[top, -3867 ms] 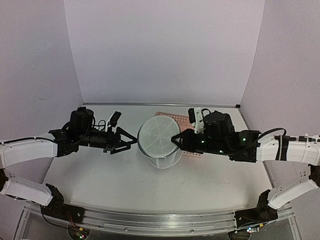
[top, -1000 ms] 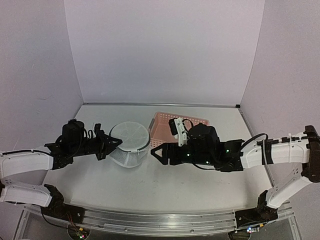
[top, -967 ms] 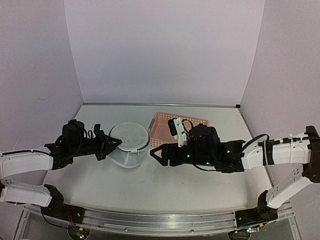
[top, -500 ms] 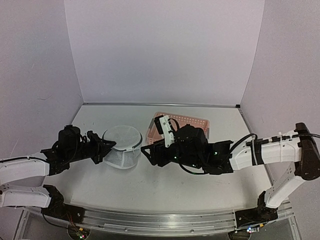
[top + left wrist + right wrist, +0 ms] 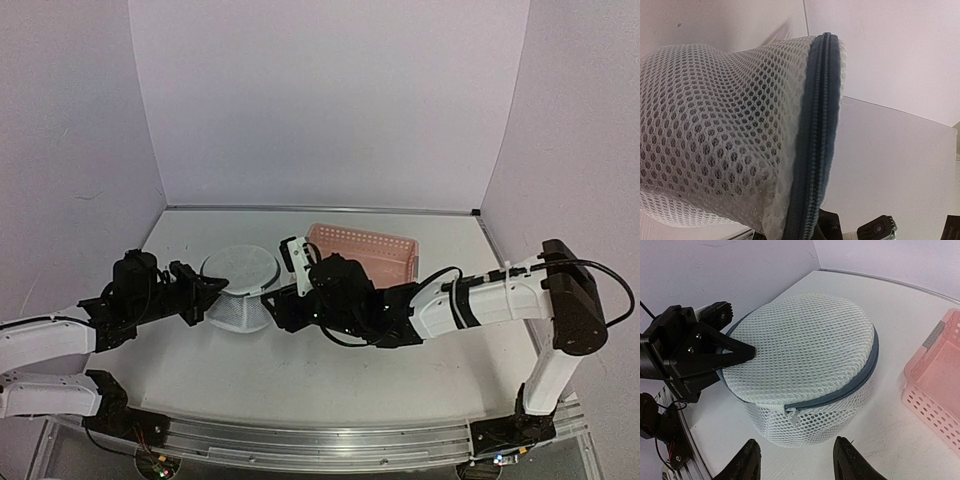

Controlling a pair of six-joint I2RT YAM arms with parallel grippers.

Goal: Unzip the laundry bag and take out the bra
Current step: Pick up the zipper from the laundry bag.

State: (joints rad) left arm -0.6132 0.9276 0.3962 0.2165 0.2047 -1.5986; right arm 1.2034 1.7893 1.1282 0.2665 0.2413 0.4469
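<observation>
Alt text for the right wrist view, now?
A zipped white mesh laundry bag fills the centre, its zip pull facing the open right gripper. The left gripper pinches its rim at picture left; a pink basket sits at picture right.

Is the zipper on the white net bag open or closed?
Closed. The grey zipper runs shut along the visible rim of the laundry bag, no gap showing; its white pull sits at the front.

The white mesh laundry bag (image 5: 805, 350) stands upright, lid on top, its grey-blue zip (image 5: 850, 385) closed around the rim.
</observation>
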